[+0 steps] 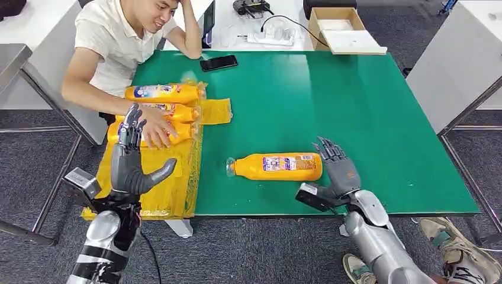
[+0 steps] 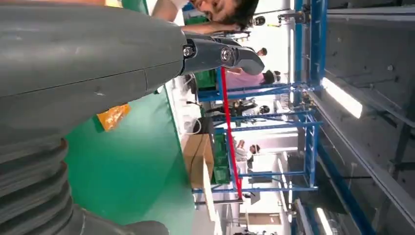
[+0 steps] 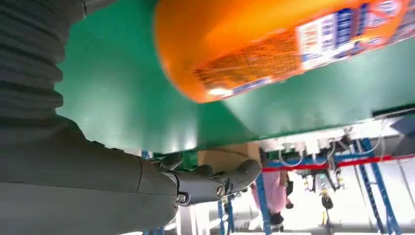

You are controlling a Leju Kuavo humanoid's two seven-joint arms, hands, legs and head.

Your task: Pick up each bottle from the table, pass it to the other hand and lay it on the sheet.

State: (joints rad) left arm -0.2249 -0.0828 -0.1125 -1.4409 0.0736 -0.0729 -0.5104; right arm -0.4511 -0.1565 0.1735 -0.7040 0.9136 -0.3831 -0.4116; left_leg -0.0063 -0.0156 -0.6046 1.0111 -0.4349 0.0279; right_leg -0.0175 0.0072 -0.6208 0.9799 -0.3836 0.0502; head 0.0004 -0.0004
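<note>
An orange bottle with a printed label lies on its side on the green table, near the front edge; its base end looms close in the right wrist view. My right hand is open just to the right of the bottle's base, fingers spread, not touching it. Three more orange bottles lie side by side on the yellow sheet at the table's left end. My left hand is raised and open over the sheet, holding nothing. A person's hand rests on the bottles on the sheet.
A person sits at the table's far left corner, leaning over it. A black phone lies at the back edge. A cardboard box and a power strip sit on a white table behind. Someone's shoes are at front right.
</note>
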